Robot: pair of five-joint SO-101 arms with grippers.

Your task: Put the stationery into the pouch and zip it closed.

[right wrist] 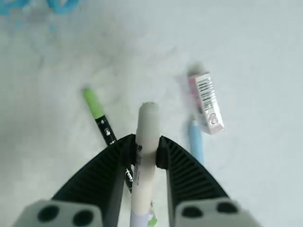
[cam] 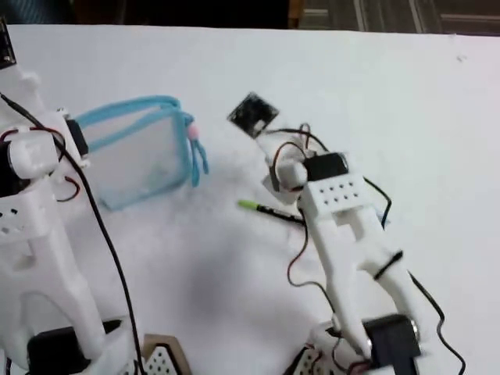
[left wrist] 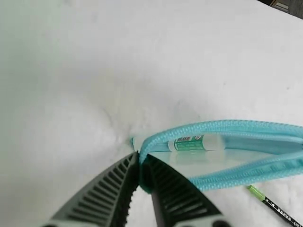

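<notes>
The clear pouch (cam: 141,156) with a teal zipper (left wrist: 227,127) lies open at the left of the table, with a white tube with a green label (left wrist: 194,143) inside it. My left gripper (left wrist: 140,168) is shut on the pouch's teal end, at the pouch's left side (cam: 78,147). My right gripper (right wrist: 147,146) is shut on a white pen (right wrist: 147,125) and hangs over mid-table (cam: 280,176). A black pen with a green cap (cam: 266,208) (right wrist: 97,113) lies on the table just beside it. A pink-and-white eraser (right wrist: 207,101) and a light blue pen (right wrist: 196,142) lie close by.
The zipper pull with a pink bead and teal cords (cam: 194,148) hangs off the pouch's right end. A small dark patterned board (cam: 252,114) is part of the right arm. The green-capped pen (left wrist: 272,204) lies near the pouch's front right corner. White table (cam: 406,94) stretches to the right.
</notes>
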